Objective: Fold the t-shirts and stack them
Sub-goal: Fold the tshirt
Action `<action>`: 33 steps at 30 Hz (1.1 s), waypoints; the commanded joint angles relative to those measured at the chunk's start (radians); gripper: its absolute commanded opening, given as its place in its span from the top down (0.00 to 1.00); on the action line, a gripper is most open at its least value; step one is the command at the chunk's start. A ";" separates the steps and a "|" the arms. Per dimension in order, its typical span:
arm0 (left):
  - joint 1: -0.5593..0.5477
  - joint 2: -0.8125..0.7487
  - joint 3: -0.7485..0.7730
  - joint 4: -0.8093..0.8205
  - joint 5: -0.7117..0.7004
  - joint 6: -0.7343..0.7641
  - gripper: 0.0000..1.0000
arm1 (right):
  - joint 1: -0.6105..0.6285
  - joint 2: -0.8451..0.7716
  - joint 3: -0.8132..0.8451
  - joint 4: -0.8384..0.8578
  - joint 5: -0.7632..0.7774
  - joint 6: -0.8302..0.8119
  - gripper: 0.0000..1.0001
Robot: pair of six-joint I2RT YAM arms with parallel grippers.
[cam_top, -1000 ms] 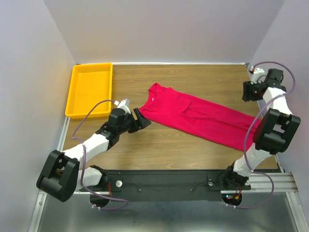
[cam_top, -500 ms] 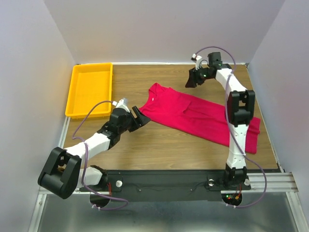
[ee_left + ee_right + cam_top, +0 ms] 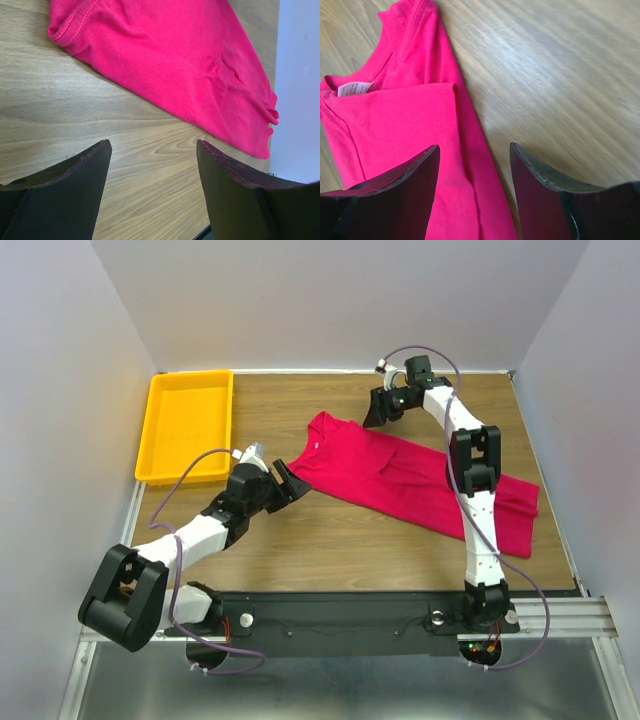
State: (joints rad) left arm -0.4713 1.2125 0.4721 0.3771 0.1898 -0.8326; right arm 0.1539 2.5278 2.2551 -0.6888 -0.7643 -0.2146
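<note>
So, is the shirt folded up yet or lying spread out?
Partly folded: the shirt lies as a long narrow strip on the table, one long edge doubled over on itself, not yet a compact rectangle.

White tag (image 3: 355,88) on t-shirt (image 3: 395,130): unreadable

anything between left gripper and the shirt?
Nothing but a strip of bare table between the open left gripper and the shirt. The left wrist view shows it best.
</note>
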 commanded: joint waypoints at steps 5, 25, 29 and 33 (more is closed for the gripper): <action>-0.004 -0.051 -0.007 0.017 -0.012 -0.003 0.21 | 0.052 0.019 -0.022 0.000 0.003 0.012 0.37; -0.006 -0.077 -0.020 -0.006 -0.015 0.006 0.21 | 0.072 0.061 0.049 0.002 0.017 0.064 0.99; -0.004 -0.068 -0.016 -0.007 -0.013 0.009 0.21 | 0.064 0.066 0.077 0.037 0.062 0.110 1.00; -0.004 -0.061 -0.007 -0.015 -0.019 0.015 0.21 | 0.030 0.081 0.106 0.126 0.183 0.211 0.99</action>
State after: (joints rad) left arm -0.4713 1.1618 0.4656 0.3473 0.1825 -0.8352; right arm 0.2070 2.5942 2.2982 -0.6727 -0.6868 -0.0948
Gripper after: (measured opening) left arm 0.792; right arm 0.038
